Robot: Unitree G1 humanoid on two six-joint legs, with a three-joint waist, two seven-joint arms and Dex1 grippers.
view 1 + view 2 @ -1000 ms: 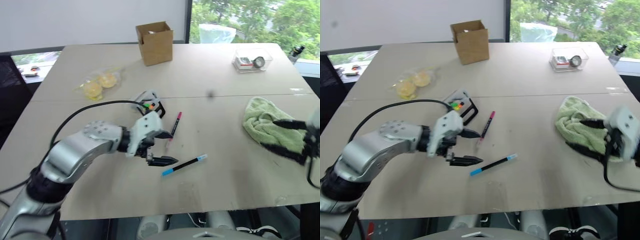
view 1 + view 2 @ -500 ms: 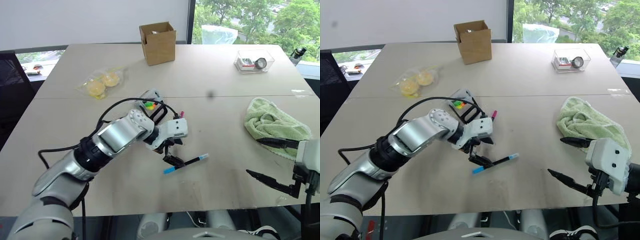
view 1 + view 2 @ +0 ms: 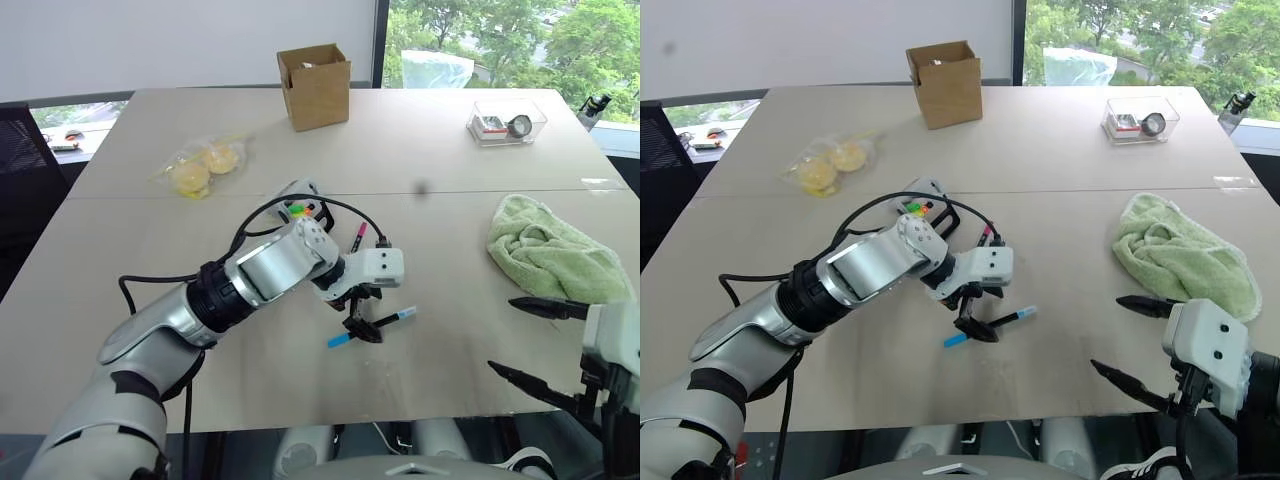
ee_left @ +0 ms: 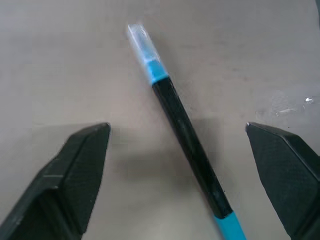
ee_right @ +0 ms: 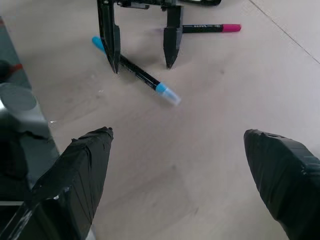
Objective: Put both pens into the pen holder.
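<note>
The pen with light-blue ends (image 3: 372, 326) lies on the table in front of the pen holder. My left gripper (image 3: 362, 324) points down over its middle, open, one finger on each side (image 4: 177, 127); I cannot tell if the tips touch the table. The pen with magenta-pink ends (image 3: 359, 235) lies just behind, mostly hidden by my left wrist, and shows only partly in the right wrist view (image 5: 210, 28). The black pen holder (image 3: 301, 207), with green and orange bits inside, stands behind my left forearm. My right gripper (image 3: 502, 335) hangs open and empty near the table's front right edge.
A green towel (image 3: 549, 256) lies at the right, just beyond my right gripper. A brown cardboard box (image 3: 315, 85) and a clear plastic box (image 3: 507, 120) stand at the far side. A bag of yellow buns (image 3: 200, 170) lies at the far left.
My left gripper has swung right and down from beside the holder, and its fingers have come to stand astride the blue-ended pen. My right gripper has drawn back from the towel toward the front edge.
</note>
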